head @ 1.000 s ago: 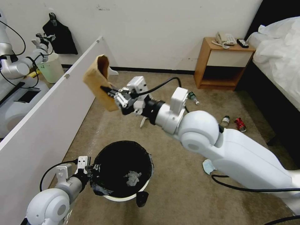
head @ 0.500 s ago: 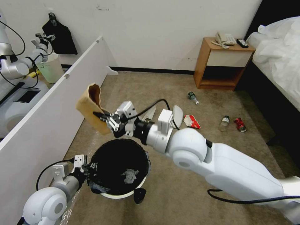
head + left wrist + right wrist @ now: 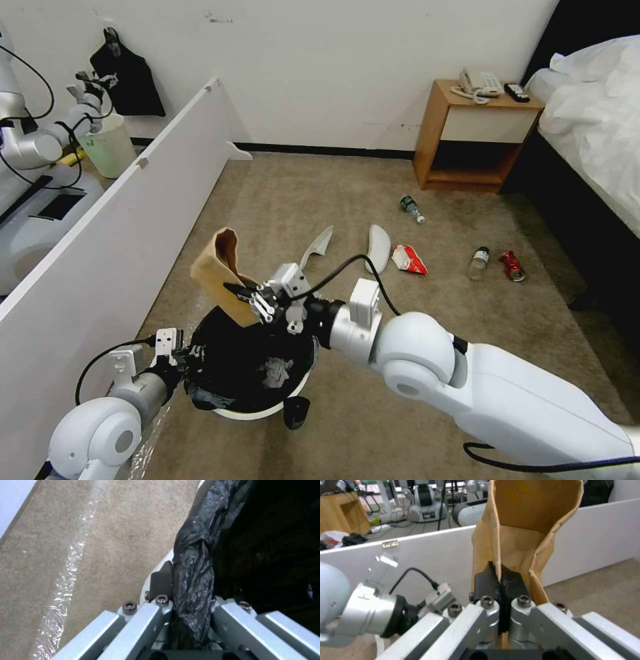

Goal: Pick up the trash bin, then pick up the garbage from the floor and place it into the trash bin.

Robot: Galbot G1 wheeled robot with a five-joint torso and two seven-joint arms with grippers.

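Right gripper [image 3: 241, 292], centre-left of the head frame: pads pinched tight on the near wall of a brown paper bag, at its open mouth; in the right wrist view the black fingers [image 3: 486, 585] meet on the paper bag with no gap. Paper bag is open, standing upright, hanging just over the far rim of the trash bin [image 3: 248, 363]. Right arm stretches in from the lower right, forearm near level, wrist over the bin mouth. Left gripper [image 3: 175, 352], lower left: clamped on the bin's near-left rim; the left wrist view shows its dark pad [image 3: 161, 581] against the white rim and the black bag [image 3: 196, 562] bunched between the fingers. Bin is held off the floor [image 3: 413, 393], with a crumpled white tissue [image 3: 275, 371] lying inside it. Two white slippers [image 3: 352, 245], a red-white wrapper [image 3: 408, 259], a red can [image 3: 512, 265] and two small bottles [image 3: 478, 261] lie on the carpet, centre to right.
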